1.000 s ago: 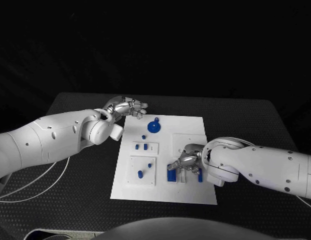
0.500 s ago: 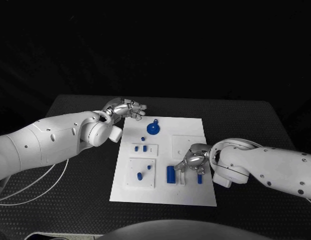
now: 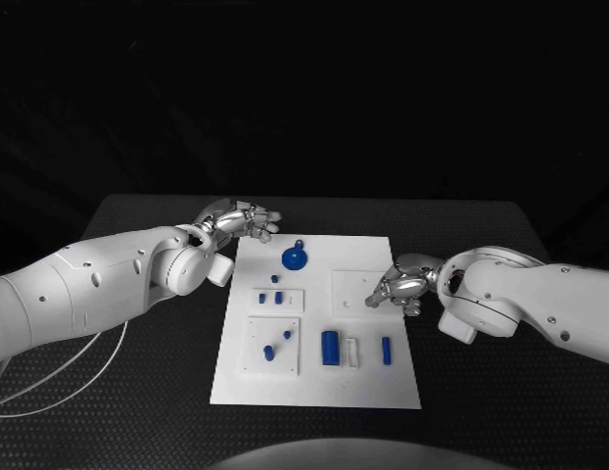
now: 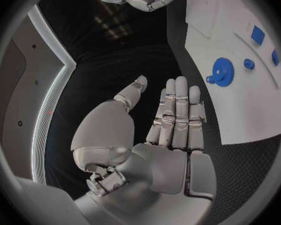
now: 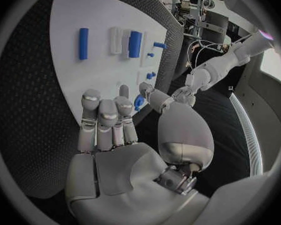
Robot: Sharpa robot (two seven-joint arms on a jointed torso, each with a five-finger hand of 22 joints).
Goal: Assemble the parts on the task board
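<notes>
Two hands, both holding nothing. Left hand point(image 3: 244, 217) hovers at the far left corner of the task board point(image 3: 368, 387), fingers point(image 4: 178, 107) straight and side by side, thumb apart. Blue gear point(image 3: 294, 258) lies on the board just beyond those fingertips. Right hand point(image 3: 399, 285) sits over the board's right edge, fingers point(image 5: 106, 120) loosely curled, thumb apart. Blue bars point(image 3: 330, 347) lie on the board near its fingertips, not touching.

The head camera looks steeply down on the desk point(image 3: 150, 392) from above. Each wrist camera sits close behind its own hand; all three share the white board point(image 3: 319, 323).
</notes>
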